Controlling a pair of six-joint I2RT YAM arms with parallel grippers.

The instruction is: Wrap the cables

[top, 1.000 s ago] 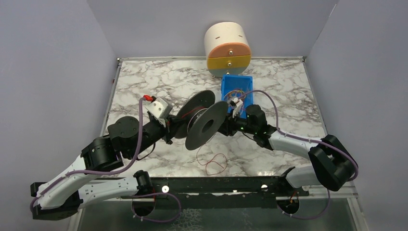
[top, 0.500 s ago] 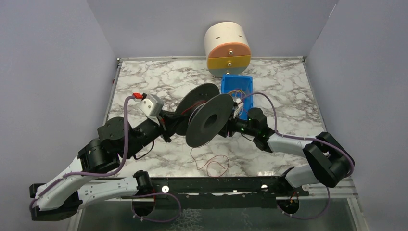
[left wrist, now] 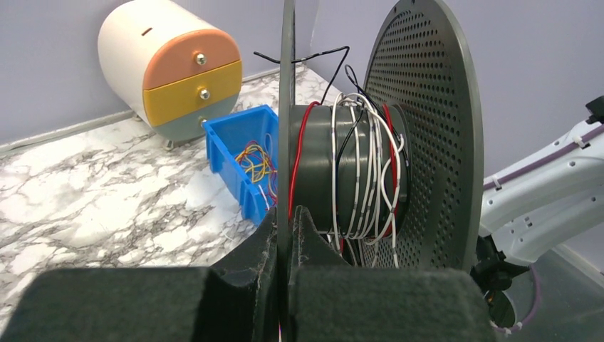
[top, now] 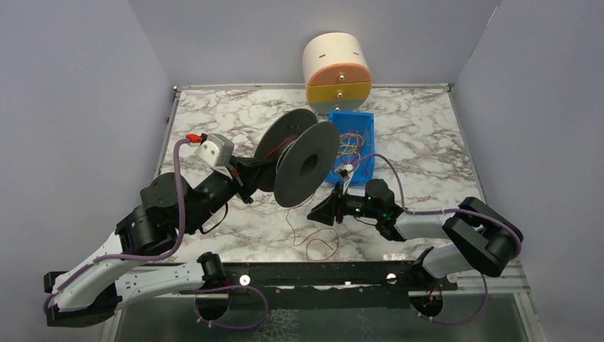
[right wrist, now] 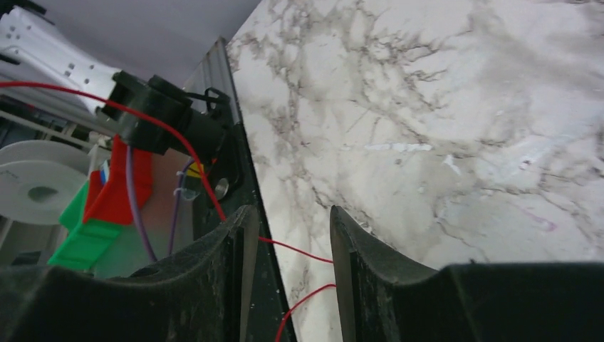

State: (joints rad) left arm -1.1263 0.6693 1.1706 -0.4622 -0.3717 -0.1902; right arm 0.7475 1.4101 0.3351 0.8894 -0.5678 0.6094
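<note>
- Left wrist: left fingers (left wrist: 251, 260) pinch the near flange of the spool (left wrist: 427, 142), held upright.
- Right wrist: right fingers (right wrist: 360, 246) spread, red wire (right wrist: 295, 251) passing between, low over bench (right wrist: 427, 107).

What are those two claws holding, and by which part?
The left gripper clamps the spool by the rim of one flange. The right gripper is open, holding nothing; a red wire passes between its jaws.

Spool (left wrist: 356, 171) stands on edge, one flange between the left gripper's (left wrist: 286, 217) fingers. Ahead-left of that gripper: bin (left wrist: 231, 139) on table (top: 235, 121), wires (left wrist: 255, 160) in it, drawers (left wrist: 178, 71) just behind. Right gripper (right wrist: 288, 228) lies low, before the spool; cable (right wrist: 292, 249) crosses between its fingers.
</note>
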